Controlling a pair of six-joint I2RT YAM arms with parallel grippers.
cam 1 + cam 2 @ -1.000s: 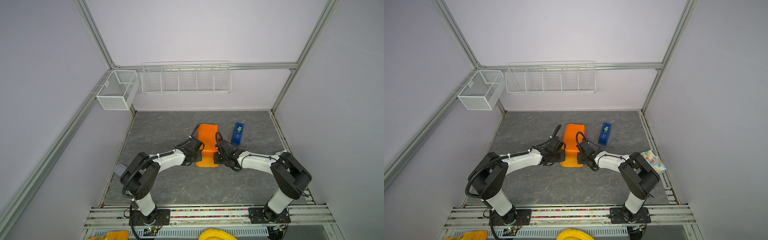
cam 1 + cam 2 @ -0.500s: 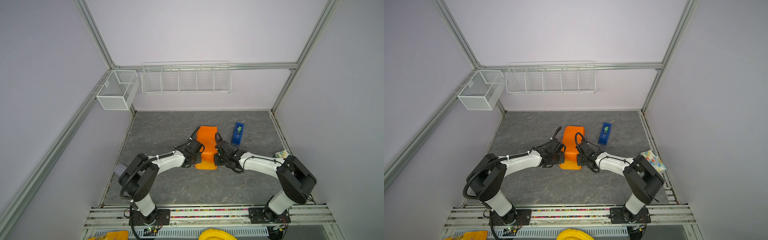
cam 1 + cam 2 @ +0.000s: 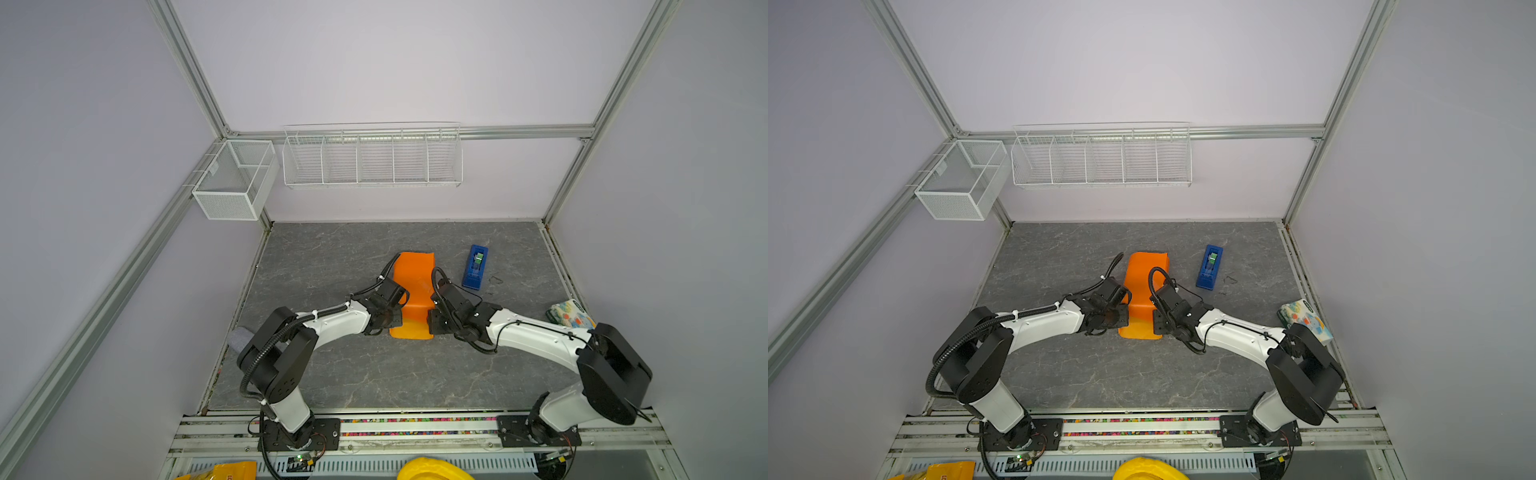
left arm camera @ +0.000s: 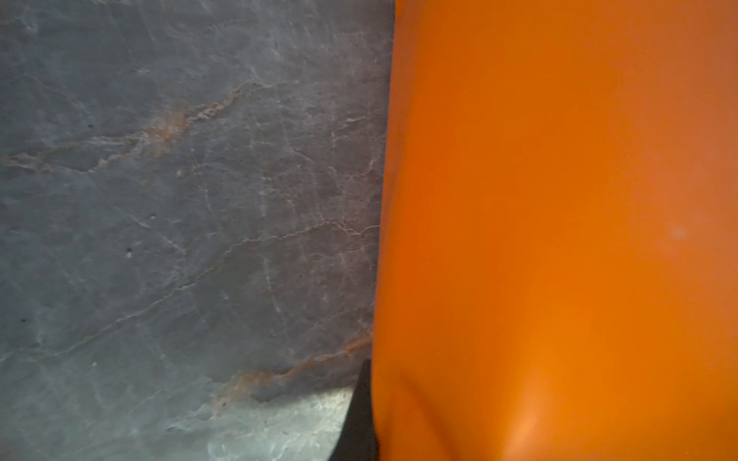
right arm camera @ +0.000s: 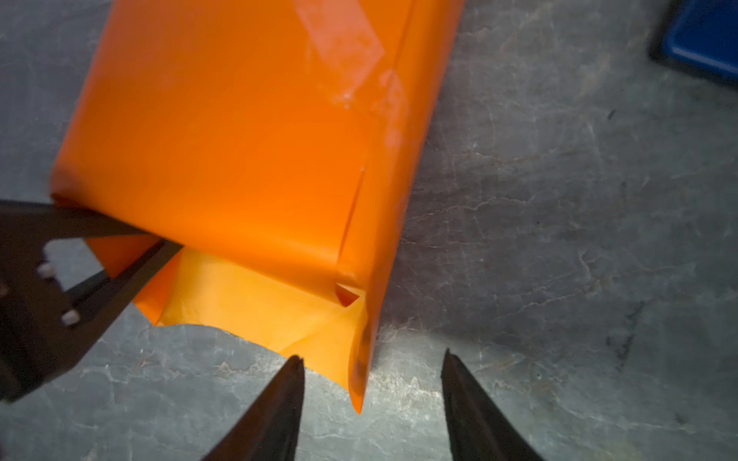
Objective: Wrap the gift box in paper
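Observation:
The orange paper (image 3: 415,282) (image 3: 1144,282) lies folded over in the middle of the table, with a strip of clear tape (image 5: 343,52) on top. The gift box is hidden under it. My left gripper (image 3: 394,321) (image 3: 1122,318) (image 5: 171,245) is shut on the paper's near left corner flap. One dark finger (image 4: 359,423) shows against the paper (image 4: 559,199). My right gripper (image 3: 432,325) (image 3: 1156,323) (image 5: 371,355) is open at the near right corner. The corner of the paper (image 5: 239,139) points between its fingers without touching them.
A bright-blue tape dispenser (image 3: 475,267) (image 3: 1209,267) (image 5: 703,36) lies right of the paper. A patterned packet (image 3: 569,316) (image 3: 1304,320) sits at the table's right edge. Wire baskets (image 3: 372,156) (image 3: 235,178) hang on the back and left walls.
My right gripper was shut at the paper's near right corner and has opened, leaving the corner free. My left gripper stays shut at the left corner.

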